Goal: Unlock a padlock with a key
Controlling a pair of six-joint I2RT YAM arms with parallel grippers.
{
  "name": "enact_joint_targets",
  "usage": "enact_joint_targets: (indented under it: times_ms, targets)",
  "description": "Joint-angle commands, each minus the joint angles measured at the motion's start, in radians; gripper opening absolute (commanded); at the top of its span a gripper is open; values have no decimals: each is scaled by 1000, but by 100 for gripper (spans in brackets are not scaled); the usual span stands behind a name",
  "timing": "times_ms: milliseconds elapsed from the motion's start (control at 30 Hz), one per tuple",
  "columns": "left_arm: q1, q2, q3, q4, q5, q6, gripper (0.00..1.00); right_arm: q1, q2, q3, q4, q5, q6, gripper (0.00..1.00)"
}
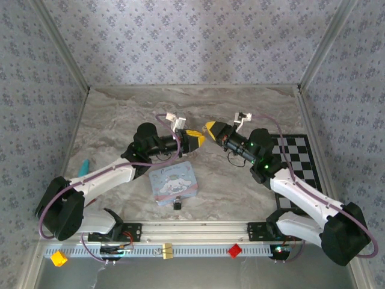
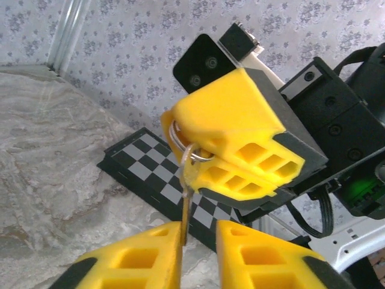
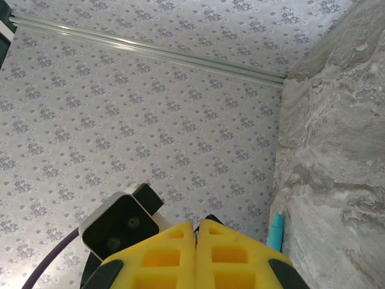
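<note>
Passing the key from one gripper to the other is, by my reading, the step in hand; the lock itself lies unattended. The right gripper has its jaws pressed together on the key ring. The key hangs from the ring, blade down, into the gap of the left gripper. That gap is narrow but not closed. The blade lies against the inner face of one of the fingers and stands clear of the other, so nothing is pinched there yet.

The next move calls for the left jaws to close squarely on the key before the right lets the ring go (a skewed pinch would likely leave the blade at an awkward angle for the keyhole).

Both arms reach in over the middle of the table, wrists raised off it, the two grippers nose to nose in the air. The padlock sits toward the near edge, just beside the near side of the tin, well apart from both grippers.
</note>
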Motion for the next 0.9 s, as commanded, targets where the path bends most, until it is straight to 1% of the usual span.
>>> enact_joint_targets:
  times_ms: [0,100,167,233,300,333,367,433,467,533,567,600,633,667,767,800,867]
  targets:
    - [2,-28,47,5,-8,18,18,9,-11,-18,6,20,-19,0]
    - [3,-31,59,-40,-17,41,10,9,-13,-21,3,23,-25,0]
    - [2,-41,75,-105,-47,77,1,9,-20,-24,-9,24,-40,0]
    - [2,-56,94,-186,-68,132,0,3,-36,-21,-44,29,-86,2]
    - [1,-74,134,-321,-104,216,0,-3,-77,-13,-138,65,-194,23]
    - [1,-80,167,-418,-124,272,0,-8,-109,1,-226,94,-279,34]
    - [-2,-83,203,-522,-154,335,0,-18,-138,19,-309,124,-384,41]
    - [-23,-71,294,-728,-234,467,0,-29,-186,42,-402,171,-634,57]
    - [-44,-52,351,-846,-298,538,0,-33,-208,47,-434,194,-779,65]
    - [-76,7,451,-1048,-357,686,0,-36,-235,26,-440,168,-1046,73]
    - [-95,48,510,-1160,-385,768,0,-37,-245,8,-438,129,-1171,74]
    - [-112,89,561,-1252,-418,833,0,-36,-252,-8,-435,96,-1255,75]
    - [-140,142,629,-1397,-482,918,0,-36,-258,-26,-428,54,-1323,75]
    - [-163,202,680,-1511,-563,964,0,-36,-262,-47,-413,15,-1369,75]
    - [-195,314,821,-1754,-665,1055,0,-37,-276,-93,-385,-90,-1419,72]
    - [-200,328,843,-1795,-680,1079,0,-38,-286,-116,-358,-121,-1420,72]
    - [-203,334,869,-1823,-698,1111,0,-39,-311,-166,-312,-202,-1418,73]
